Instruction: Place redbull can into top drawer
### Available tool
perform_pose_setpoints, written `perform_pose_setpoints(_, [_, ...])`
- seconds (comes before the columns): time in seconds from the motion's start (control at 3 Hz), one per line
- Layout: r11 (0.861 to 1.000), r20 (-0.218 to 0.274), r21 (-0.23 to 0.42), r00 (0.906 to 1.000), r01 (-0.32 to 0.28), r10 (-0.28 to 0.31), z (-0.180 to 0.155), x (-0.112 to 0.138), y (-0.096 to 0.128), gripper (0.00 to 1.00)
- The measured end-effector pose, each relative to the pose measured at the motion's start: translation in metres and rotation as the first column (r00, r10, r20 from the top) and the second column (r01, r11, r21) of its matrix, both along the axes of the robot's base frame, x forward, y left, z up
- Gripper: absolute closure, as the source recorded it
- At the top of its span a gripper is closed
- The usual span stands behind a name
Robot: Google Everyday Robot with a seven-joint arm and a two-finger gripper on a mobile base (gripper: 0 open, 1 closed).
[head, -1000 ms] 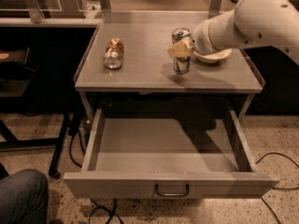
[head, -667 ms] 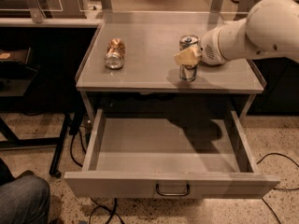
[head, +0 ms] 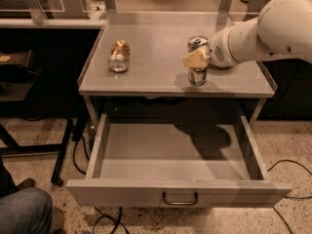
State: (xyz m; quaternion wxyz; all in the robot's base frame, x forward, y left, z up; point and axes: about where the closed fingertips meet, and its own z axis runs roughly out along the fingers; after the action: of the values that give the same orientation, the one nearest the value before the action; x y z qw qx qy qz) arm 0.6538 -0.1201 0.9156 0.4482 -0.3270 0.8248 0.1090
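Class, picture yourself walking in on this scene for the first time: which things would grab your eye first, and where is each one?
The big white arm reaches in from the right, its gripper at the upright redbull can on the right side of the grey table. Below, the top drawer stands pulled wide open. A gold-brown can lies on its side at the table's left.

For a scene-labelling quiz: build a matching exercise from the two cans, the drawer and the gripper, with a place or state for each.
1 redbull can
2 gold-brown can
3 top drawer
4 gripper

A pulled open below the tabletop
B lying on its side, left
C at the upright can, reaching from the right
D upright, right half of tabletop

Pairs: 1-D, 2-B, 3-A, 4-C
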Motion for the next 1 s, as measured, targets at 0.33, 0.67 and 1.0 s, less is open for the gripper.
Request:
perform_pose_setpoints(0.33, [0.999,-0.024,-0.015,0.9990,0.038,-0.038,0.005,-0.032,-0.013,1.00])
perform_pose_setpoints(0.67, [0.993,-0.077,-0.024,0.9904,0.113,-0.114,-0.010,-0.080,-0.027,1.00])
perform_pose_setpoints(1.0, [0.988,-0.175,-0.020,0.9726,0.152,-0.153,-0.054,-0.114,-0.029,1.00])
